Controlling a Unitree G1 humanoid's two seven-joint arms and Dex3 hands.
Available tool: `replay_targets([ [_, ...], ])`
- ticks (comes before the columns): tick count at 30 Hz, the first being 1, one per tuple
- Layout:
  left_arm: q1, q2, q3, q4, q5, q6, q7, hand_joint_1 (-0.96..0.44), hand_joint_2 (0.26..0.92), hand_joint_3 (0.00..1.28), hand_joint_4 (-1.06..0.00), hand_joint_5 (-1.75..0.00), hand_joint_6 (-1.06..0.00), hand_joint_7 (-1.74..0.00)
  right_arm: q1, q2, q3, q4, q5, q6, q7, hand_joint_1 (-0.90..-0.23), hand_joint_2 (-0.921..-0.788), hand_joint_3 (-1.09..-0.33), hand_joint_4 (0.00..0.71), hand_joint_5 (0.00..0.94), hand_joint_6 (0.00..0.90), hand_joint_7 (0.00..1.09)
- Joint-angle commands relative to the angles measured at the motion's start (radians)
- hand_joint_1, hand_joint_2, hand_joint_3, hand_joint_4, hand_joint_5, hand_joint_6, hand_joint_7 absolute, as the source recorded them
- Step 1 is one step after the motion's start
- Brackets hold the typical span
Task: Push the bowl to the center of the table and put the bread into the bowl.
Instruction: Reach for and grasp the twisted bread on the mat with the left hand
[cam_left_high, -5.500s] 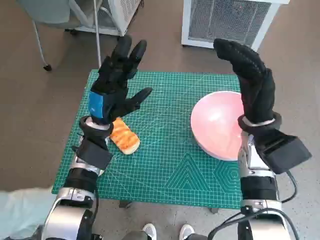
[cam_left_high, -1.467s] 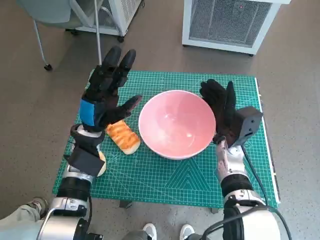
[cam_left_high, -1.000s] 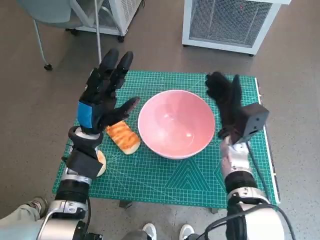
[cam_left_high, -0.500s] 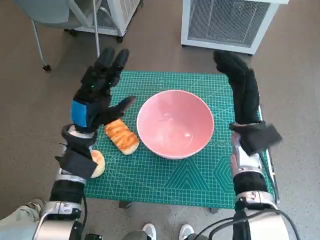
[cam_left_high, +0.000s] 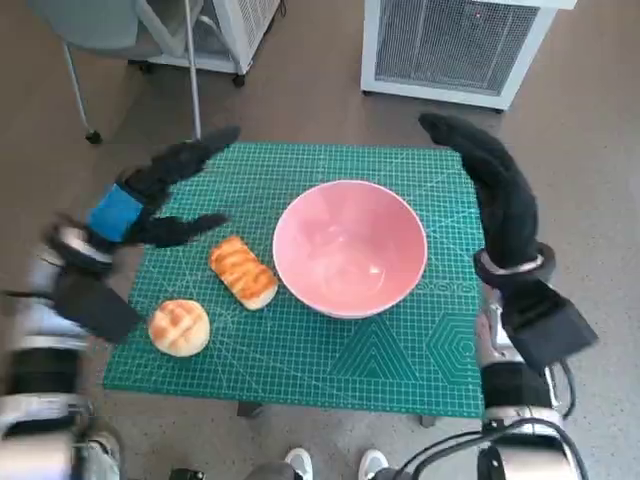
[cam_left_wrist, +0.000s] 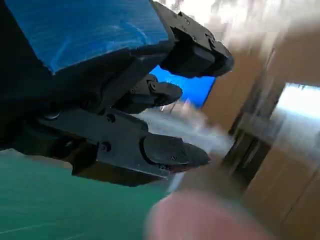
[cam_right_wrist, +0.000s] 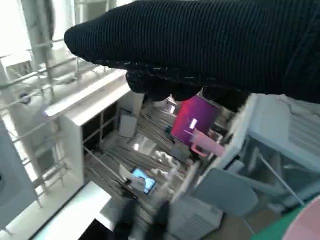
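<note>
With the bowl (cam_left_high: 350, 246) sitting mid-frame on the desk (cam_left_high: 300, 370), both the left hand (cam_left_high: 150, 200) and right hand (cam_left_high: 495, 195) are hovering, fingers spread, the bread (cam_left_high: 243, 271) lying untouched.

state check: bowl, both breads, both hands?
pink bowl: upright, empty, near the middle of the green mat.
long bread: on the mat beside the bowl, not in it.
round bun: on the mat near its front left corner, untouched.
left hand: open, holds nothing, above the mat's left edge.
right hand: raised, holds nothing, off the bowl.
</note>
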Motion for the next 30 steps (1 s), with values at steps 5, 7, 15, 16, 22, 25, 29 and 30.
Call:
replay_targets([
  [5, -0.024, 0.100, -0.040, -0.041, 0.047, 0.043, -0.105, -0.20, 0.900, 0.01, -0.28, 0.00, -0.47, -0.03, 0.045, 0.007, 0.006, -0.036, -0.002, 0.043, -0.017, -0.689, -0.921, -0.819, 0.234, 0.001, -0.001, 0.63],
  [7, -0.027, 0.114, -0.057, -0.040, 0.102, 0.027, -0.080, -0.20, 0.898, 0.01, -0.28, 0.00, -0.47, -0.03, 0.047, 0.007, 0.007, -0.040, -0.003, 0.046, -0.019, -0.689, -0.921, -0.819, 0.235, 0.001, -0.001, 0.63],
  [15, -0.045, 0.141, -0.123, -0.032, 0.242, 0.000, -0.044, -0.17, 0.890, 0.00, -0.29, 0.00, -0.48, -0.03, 0.051, 0.010, 0.012, -0.047, -0.002, 0.053, -0.022, -0.689, -0.921, -0.817, 0.239, 0.003, -0.001, 0.64],
  [16, -0.048, 0.139, -0.134, -0.026, 0.258, -0.002, -0.041, -0.17, 0.887, 0.00, -0.29, 0.00, -0.48, -0.03, 0.051, 0.011, 0.012, -0.047, 0.000, 0.054, -0.020, -0.690, -0.921, -0.817, 0.239, 0.003, -0.001, 0.64],
  [22, -0.059, 0.125, -0.182, -0.002, 0.325, 0.001, -0.021, -0.17, 0.871, 0.00, -0.30, -0.01, -0.49, -0.03, 0.054, 0.011, 0.016, -0.051, -0.007, 0.058, -0.024, -0.689, -0.921, -0.816, 0.240, 0.003, -0.001, 0.64],
  [25, -0.069, 0.117, -0.208, 0.016, 0.361, 0.005, 0.000, -0.18, 0.863, 0.00, -0.30, -0.01, -0.50, -0.02, 0.056, 0.011, 0.018, -0.053, -0.011, 0.059, -0.027, -0.689, -0.921, -0.815, 0.240, 0.003, -0.001, 0.64],
  [29, -0.091, 0.106, -0.249, 0.049, 0.430, 0.010, 0.046, -0.20, 0.852, 0.00, -0.31, -0.01, -0.50, -0.02, 0.057, 0.012, 0.019, -0.050, -0.011, 0.059, -0.027, -0.693, -0.921, -0.814, 0.240, 0.004, -0.001, 0.64],
  [30, -0.097, 0.102, -0.262, 0.059, 0.451, 0.011, 0.063, -0.21, 0.849, 0.00, -0.31, -0.01, -0.50, -0.02, 0.058, 0.013, 0.020, -0.049, -0.010, 0.059, -0.026, -0.693, -0.921, -0.814, 0.241, 0.004, -0.001, 0.64],
])
